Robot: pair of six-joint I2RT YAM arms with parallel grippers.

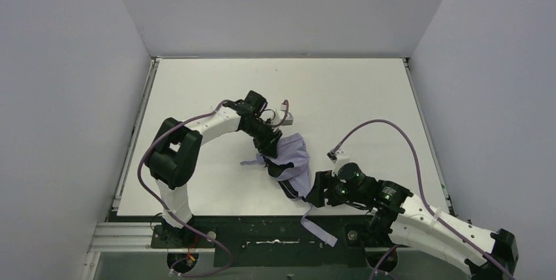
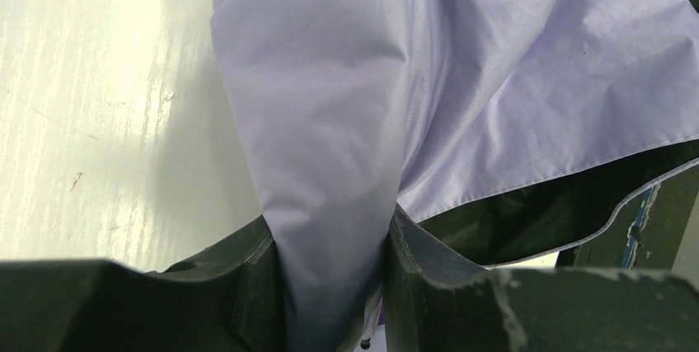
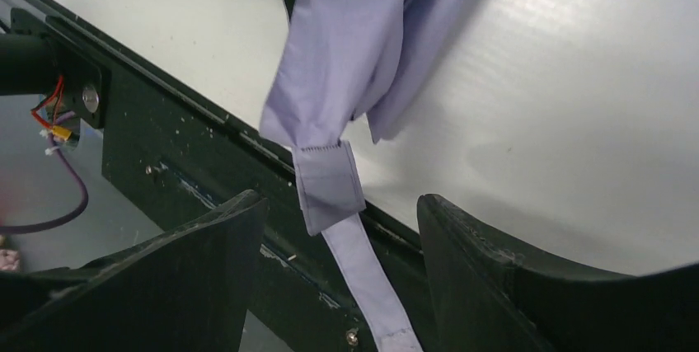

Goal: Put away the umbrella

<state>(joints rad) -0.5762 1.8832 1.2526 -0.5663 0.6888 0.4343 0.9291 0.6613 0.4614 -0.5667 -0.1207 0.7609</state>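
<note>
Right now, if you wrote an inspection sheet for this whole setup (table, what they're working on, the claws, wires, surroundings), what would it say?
Surface: white table, with faint scuffs.
Job's things: lavender umbrella lies crumpled and unbundled near the front edge; its strap dangles past that edge.
Clutter: nothing seen.
Grippers: left gripper shut on a fold of the umbrella's fabric; right gripper open, with the strap between its fingers but not pinched.
Cables: purple cables loop along both arms; red and yellow wires sit at the base frame.
Surroundings: plain pale walls on three sides; black base rail in front.
</note>
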